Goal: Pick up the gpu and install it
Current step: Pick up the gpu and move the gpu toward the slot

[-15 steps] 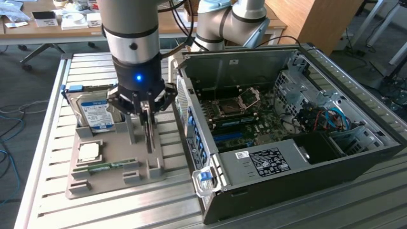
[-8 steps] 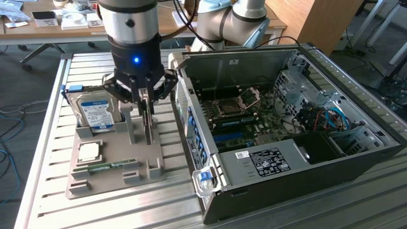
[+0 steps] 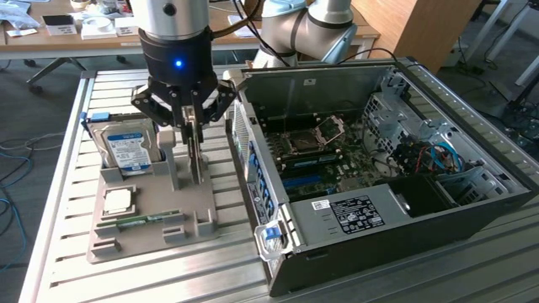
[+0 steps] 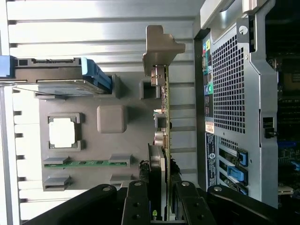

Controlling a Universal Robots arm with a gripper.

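Note:
The gpu (image 3: 197,154) stands upright on edge in the grey parts holder (image 3: 151,237), close to the computer case. My gripper (image 3: 192,123) reaches down from above and is shut on the card's upper edge, one finger on each face. In the wrist view the gpu (image 4: 165,117) appears edge-on, running from between my fingers (image 4: 140,204) out to its silver bracket (image 4: 159,47). Its lower edge looks level with the holder's slot; I cannot tell whether it has lifted clear.
The holder (image 4: 93,154) also carries a hard drive (image 3: 130,148) with a blue-white label, a square processor (image 3: 118,201) and a green memory stick (image 3: 143,221). The open computer case (image 3: 379,158) lies at the exterior view's right, its motherboard (image 3: 337,158) exposed. The table is slatted metal (image 3: 59,252).

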